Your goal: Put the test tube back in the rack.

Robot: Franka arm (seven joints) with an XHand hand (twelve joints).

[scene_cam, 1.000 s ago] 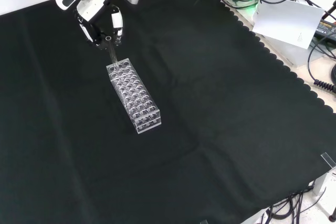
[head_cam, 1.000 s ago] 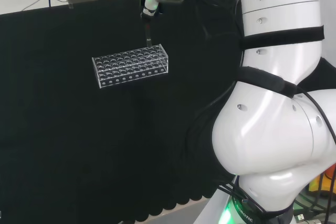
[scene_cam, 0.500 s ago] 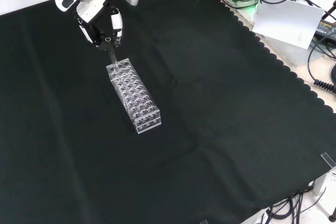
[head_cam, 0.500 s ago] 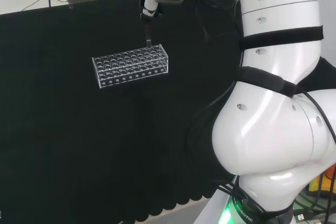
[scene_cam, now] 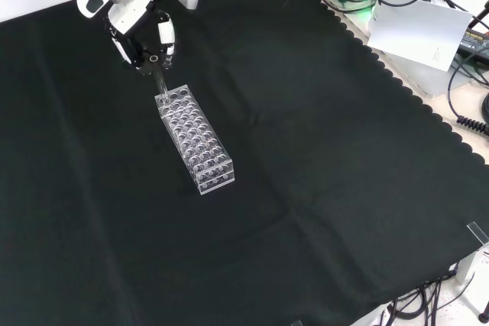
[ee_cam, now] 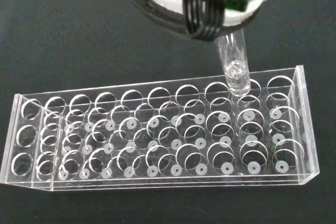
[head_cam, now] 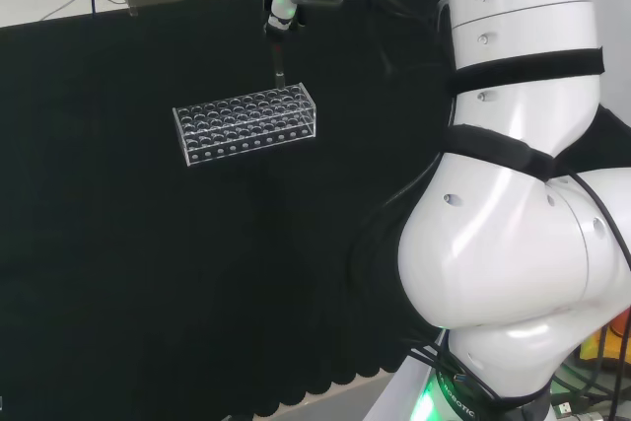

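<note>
Black cloth [scene_cam: 321, 158] covers the bench, its scalloped edge running along the right of the front view. No readable writing shows on the task's things. The test tube [ee_cam: 233, 64] is clear glass and hangs upright, its rounded bottom just above the rack [scene_cam: 195, 140], over a hole in the outer row near one end, as the wrist view shows. Its upper part is pinched between the fingers [scene_cam: 163, 34] of the hand [scene_cam: 141, 36], which curl round it from above. In the head view the tube [head_cam: 279, 66] reaches down from the hand [head_cam: 284, 5] to the rack's far right end [head_cam: 246, 120]. The clear plastic rack stands on the cloth with its many holes unfilled.
</note>
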